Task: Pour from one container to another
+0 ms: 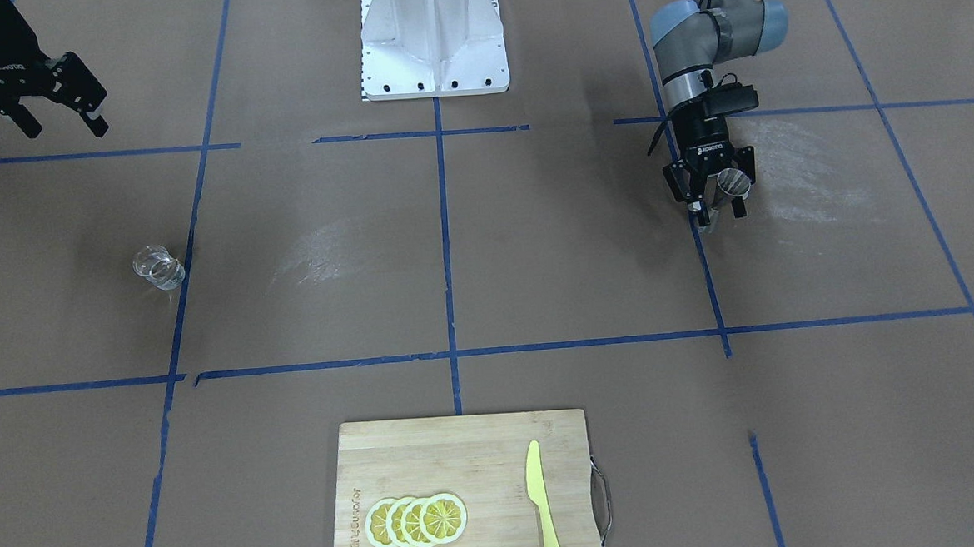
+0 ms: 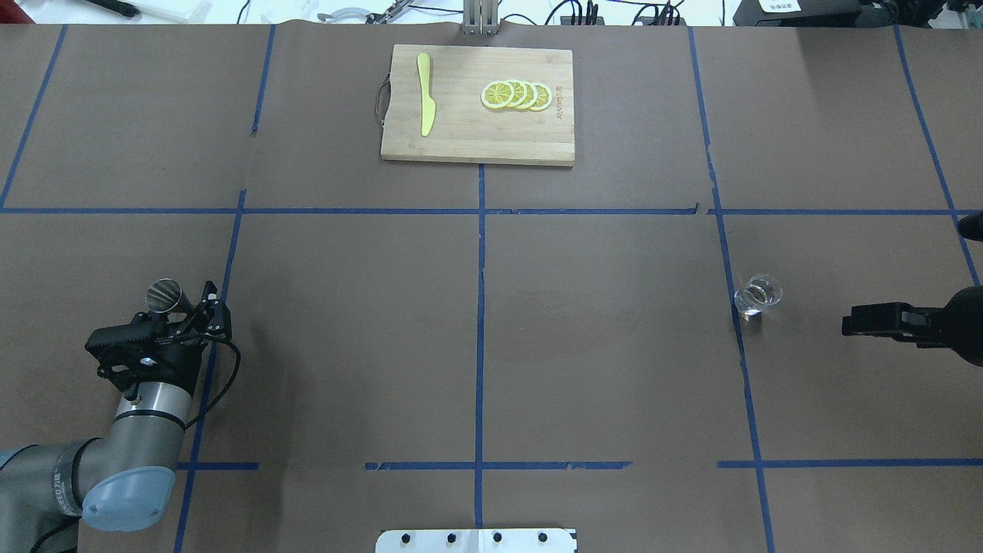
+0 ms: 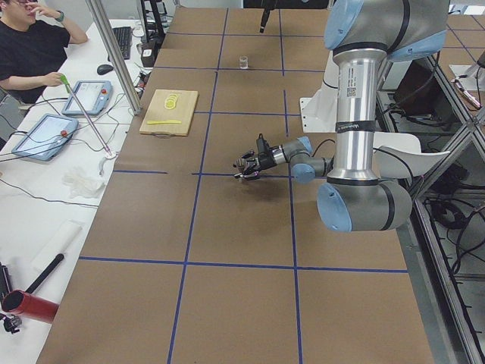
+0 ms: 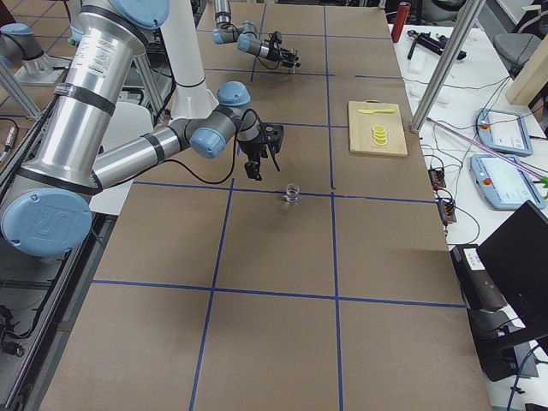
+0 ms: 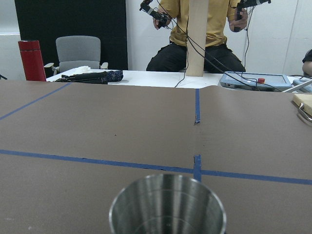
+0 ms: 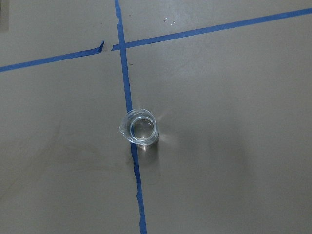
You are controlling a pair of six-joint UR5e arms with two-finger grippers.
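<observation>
Jaws of the left gripper [image 1: 715,207] are still closing around the steel jigger [image 1: 732,181] at its narrow waist, low over the table [image 2: 599,346] on my left side. It is upright, its open mouth turned up; in the left wrist view this mouth fills the bottom edge. Whether its foot touches the paper, I cannot tell.

On the other side, the right gripper [image 1: 65,127] hangs above the table with its fingers spread and nothing between them.

A bit further out from it, the clear glass cup [image 2: 758,296] stands upright on a blue tape line [image 6: 124,73], well apart from the jigger and from both grippers. The right wrist camera looks down into it. I cannot tell if something is inside.

At the far edge, on the middle line, lies a wooden cutting board [image 2: 461,130]. It carries a row of overlapping lemon slices [image 2: 516,94] and, apart from them, a yellow knife [image 2: 425,104].
</observation>
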